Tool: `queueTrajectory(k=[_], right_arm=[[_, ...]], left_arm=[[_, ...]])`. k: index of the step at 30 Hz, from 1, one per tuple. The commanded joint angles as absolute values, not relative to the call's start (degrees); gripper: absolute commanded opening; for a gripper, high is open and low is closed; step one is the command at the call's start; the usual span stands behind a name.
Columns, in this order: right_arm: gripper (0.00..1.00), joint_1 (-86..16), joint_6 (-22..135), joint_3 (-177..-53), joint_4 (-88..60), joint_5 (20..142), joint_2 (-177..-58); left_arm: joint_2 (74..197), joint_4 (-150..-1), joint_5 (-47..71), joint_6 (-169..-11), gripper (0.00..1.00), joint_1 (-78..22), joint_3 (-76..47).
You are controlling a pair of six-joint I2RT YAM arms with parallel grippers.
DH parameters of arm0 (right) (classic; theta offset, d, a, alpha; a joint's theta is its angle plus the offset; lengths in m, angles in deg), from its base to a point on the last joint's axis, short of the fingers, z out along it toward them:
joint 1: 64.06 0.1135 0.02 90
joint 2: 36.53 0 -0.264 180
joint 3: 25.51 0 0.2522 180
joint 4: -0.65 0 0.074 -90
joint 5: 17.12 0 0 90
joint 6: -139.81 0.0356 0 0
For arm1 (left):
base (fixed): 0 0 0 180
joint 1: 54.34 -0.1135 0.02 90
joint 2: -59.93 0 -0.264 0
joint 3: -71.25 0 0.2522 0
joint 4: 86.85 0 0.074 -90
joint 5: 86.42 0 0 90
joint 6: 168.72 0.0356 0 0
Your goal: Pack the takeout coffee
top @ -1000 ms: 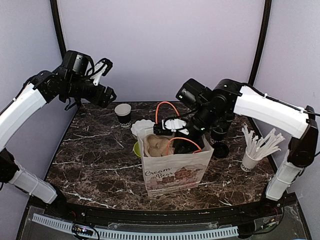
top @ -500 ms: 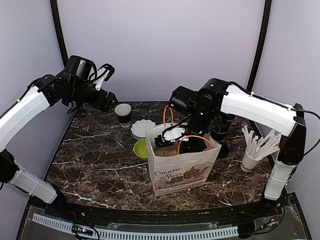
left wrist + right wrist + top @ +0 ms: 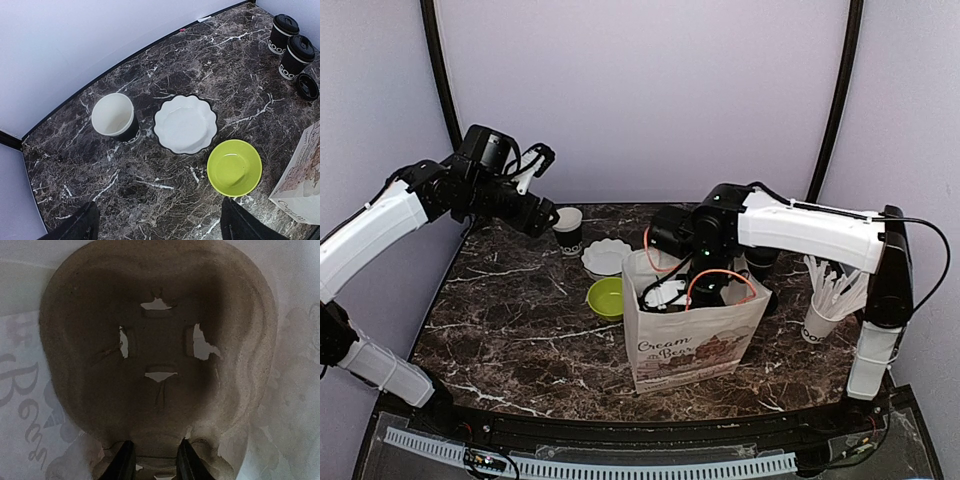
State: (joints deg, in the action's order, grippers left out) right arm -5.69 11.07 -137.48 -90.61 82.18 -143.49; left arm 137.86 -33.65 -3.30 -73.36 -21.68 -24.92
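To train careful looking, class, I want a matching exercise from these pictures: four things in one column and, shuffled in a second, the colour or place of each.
Things:
1. round bowl
2. pulp tray
3. lidless cup
4. cup of sticks

Colour or place:
a. inside the paper bag
b. farthest right in the top view
c. lime green
d. left of the scalloped dish

Pairs: 1-c, 2-a, 3-d, 4-b.

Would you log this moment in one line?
right tool: in bag, gripping carrier | left tool: open, aloft | lidded cups: on table
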Motion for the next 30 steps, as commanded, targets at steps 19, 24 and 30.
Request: queueTrajectory(k=[19, 24, 30], right_arm=[[0.34, -4.2, 15.3, -130.5, -84.9, 79.9, -145.4], [0.48, -3.9, 14.9, -131.1, -86.2, 81.7, -145.0], [0.65, -3.9, 13.2, -137.2, -89.1, 82.9, -142.9]], left_arm=[[137.3, -36.5, -0.3, -72.4, 0.86, -22.8, -21.4], [137.1, -36.0, 0.0, -72.7, 0.86, -22.9, -21.3], [136.1, -34.0, 2.9, -70.6, 0.84, -22.9, -22.2]])
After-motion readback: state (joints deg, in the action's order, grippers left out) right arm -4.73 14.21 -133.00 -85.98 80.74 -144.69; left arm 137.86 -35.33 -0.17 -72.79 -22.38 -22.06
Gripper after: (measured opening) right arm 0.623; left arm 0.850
